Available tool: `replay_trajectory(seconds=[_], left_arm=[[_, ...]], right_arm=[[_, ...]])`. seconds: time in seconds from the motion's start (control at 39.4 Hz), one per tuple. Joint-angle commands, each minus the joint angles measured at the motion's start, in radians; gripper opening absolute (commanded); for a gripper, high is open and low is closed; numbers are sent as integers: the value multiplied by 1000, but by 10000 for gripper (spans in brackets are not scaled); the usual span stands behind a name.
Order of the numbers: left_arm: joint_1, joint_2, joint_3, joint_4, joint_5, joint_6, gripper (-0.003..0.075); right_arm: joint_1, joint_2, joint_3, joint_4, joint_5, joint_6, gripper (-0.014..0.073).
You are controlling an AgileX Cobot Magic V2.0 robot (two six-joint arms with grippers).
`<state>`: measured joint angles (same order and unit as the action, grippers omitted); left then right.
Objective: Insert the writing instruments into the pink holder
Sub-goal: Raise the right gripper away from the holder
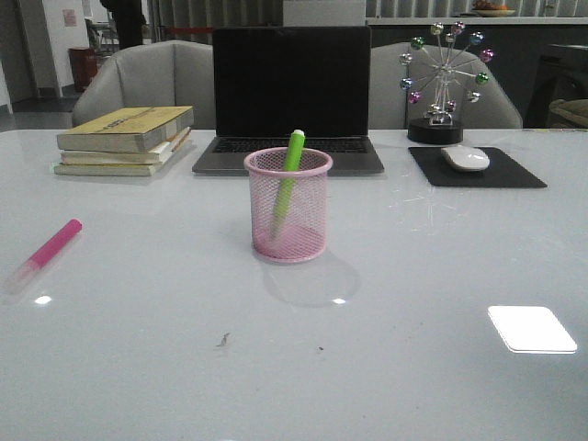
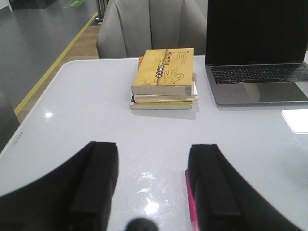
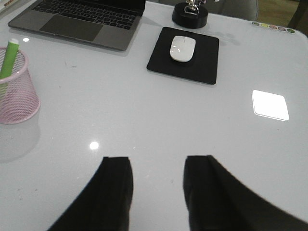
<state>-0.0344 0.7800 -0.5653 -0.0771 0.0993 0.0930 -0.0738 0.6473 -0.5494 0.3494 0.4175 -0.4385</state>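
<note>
**A:** Left pincer (image 2: 153, 190): spread wide, gripping nothing, hanging well above the desk (image 2: 86, 106). Sliver of pink marker (image 2: 191, 202) peeking out along the inner edge of one finger (image 2: 211, 187), flat on the desk surface. Not touching the finger, well below it.

**B:** Right pincer (image 3: 156, 192): same deal, parted and holding nothing, over bare desk. Off to one side, holder (image 3: 17, 94) with the green marker (image 3: 7, 60) poking out.

**A:** From the front: holder (image 1: 288, 204) upright, mid-desk, just ahead of the laptop (image 1: 290, 96). Green marker (image 1: 287, 179) inside, leaning, top sticking past the rim. Pink marker (image 1: 48, 252) lying well apart from the holder, far over on the left side, clear cap end toward the near edge.

**B:** Further out: stack of books (image 1: 126, 140) back left beside the laptop, white mouse (image 1: 466, 158) on a black pad (image 1: 478, 170) back right, little ferris-wheel ornament (image 1: 446, 81) behind that. No pincers visible in the front shot.
</note>
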Motion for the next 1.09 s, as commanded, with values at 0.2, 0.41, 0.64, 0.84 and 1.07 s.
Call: replay_trajectory(seconds=[0.2,0.41,0.64,0.84,1.07], left_arm=[[2,-4,-35,-1,-88,-10,403],[2,-4,-35,-1,-99,-10,403],[2,32,-58,-5,-237,-10,403],[2,159,-189,-9,-137,-10,403],[2,352,-441,-9,91,-10,403]], right_arm=[[-5,-4,-27,2,-65,-11,388],[-5,-4,-27,2,-65,-11,388],[-5,-4,-27,2,-65,-11,388],[-5,-4,-27,2,-65,-11,388],[-5,-4,-27,2,-65,-11,388]])
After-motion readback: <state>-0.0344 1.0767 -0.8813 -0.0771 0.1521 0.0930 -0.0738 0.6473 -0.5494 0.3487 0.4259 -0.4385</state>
